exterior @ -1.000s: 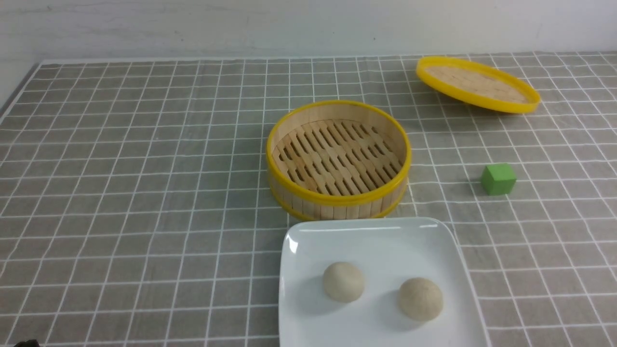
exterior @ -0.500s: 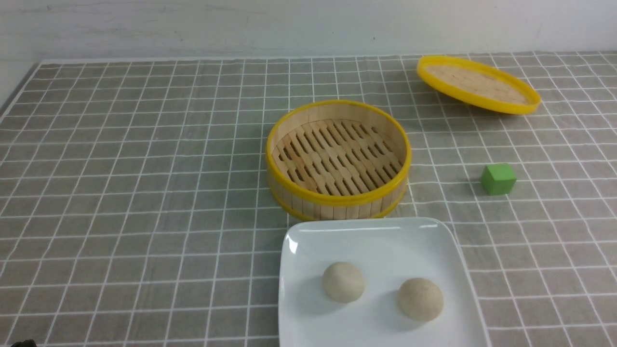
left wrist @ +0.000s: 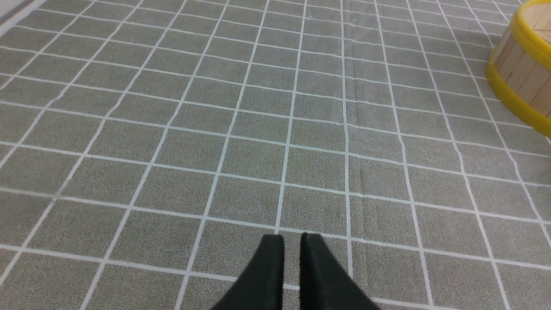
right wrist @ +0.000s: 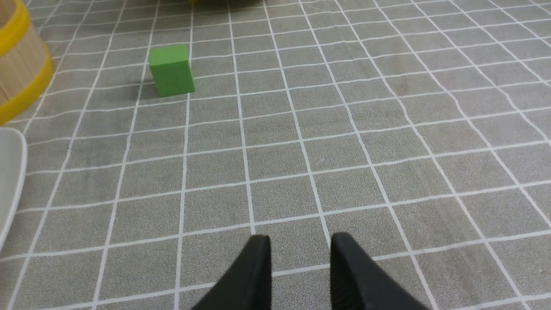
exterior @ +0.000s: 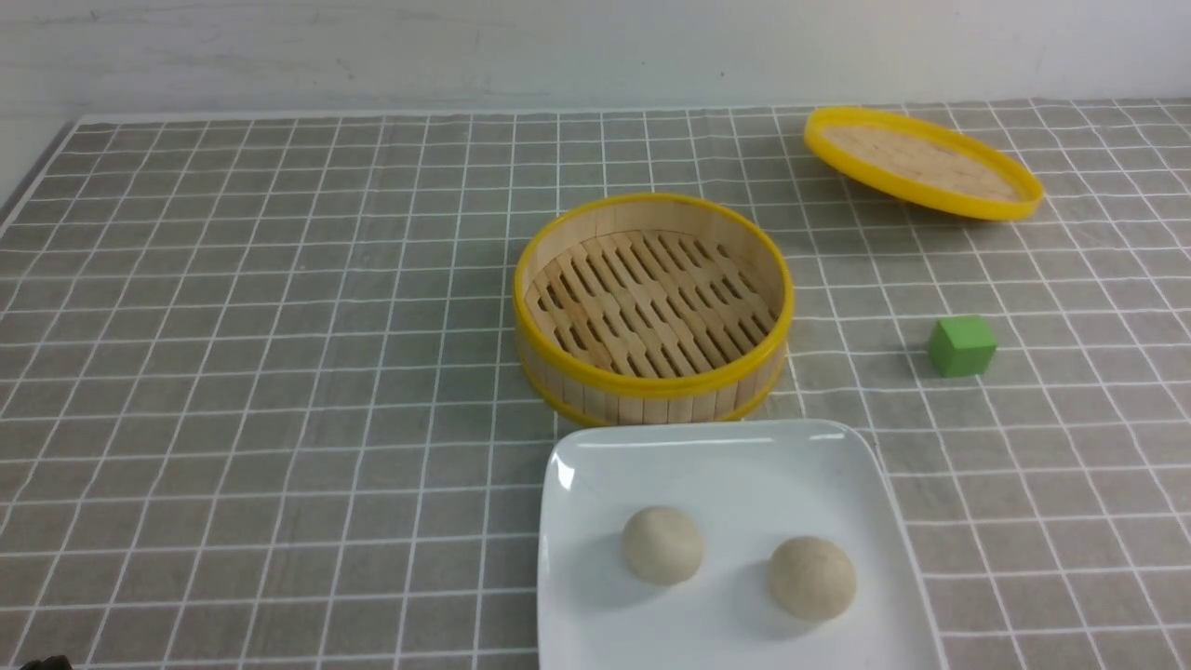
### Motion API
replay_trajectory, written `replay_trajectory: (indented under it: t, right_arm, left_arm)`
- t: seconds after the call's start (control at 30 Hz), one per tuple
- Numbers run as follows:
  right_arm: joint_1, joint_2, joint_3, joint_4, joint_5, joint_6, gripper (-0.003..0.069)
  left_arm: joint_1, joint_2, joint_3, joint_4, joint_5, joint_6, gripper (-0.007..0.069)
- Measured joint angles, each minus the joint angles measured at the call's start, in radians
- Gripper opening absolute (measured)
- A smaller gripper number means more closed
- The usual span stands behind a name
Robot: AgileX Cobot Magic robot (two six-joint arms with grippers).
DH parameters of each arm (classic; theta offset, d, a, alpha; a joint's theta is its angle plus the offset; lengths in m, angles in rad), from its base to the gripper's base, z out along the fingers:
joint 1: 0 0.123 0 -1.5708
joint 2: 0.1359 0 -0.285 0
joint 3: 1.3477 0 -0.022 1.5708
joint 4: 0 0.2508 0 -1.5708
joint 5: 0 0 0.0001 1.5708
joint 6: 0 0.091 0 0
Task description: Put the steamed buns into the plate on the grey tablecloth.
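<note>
Both steamed buns, one (exterior: 662, 545) and the other (exterior: 810, 577), lie side by side but apart inside the plate (exterior: 726, 447), which rests on the grey tablecloth (exterior: 279, 372) just in front of the steamer basket (exterior: 653, 307). The basket holds nothing; only its slatted floor shows. The lid (exterior: 921, 163) lies well behind and to the right of the basket, tilted, and the green cube (exterior: 962, 345) stands to the basket's right, apart from it.

The left gripper (left wrist: 292, 241) hangs over bare cloth to the left of the basket, its jaws nearly together with only a thin slit between them and nothing held. The right gripper (right wrist: 300, 245) hangs over bare cloth to the right of the plate, short of the cube, its jaws a narrow gap apart and also holding nothing.

Judged from this layout, the task appears complete: no bun is left outside the plate, and neither arm carries anything.
</note>
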Motion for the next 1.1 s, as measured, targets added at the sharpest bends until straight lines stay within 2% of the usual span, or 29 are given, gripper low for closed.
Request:
replay_trajectory:
  t: [0.67, 1.1]
  right_arm:
    - [0.0, 0.0, 0.0, 0.0, 0.0, 0.0, 0.0228]
    - [0.0, 0.0, 0.0, 0.0, 0.0, 0.0, 0.0239]
  left_arm:
    - [0.0, 0.0, 0.0, 0.073, 0.0, 0.0, 0.0097]
    - [0.0, 0.0, 0.0, 0.077, 0.0, 0.0, 0.0108]
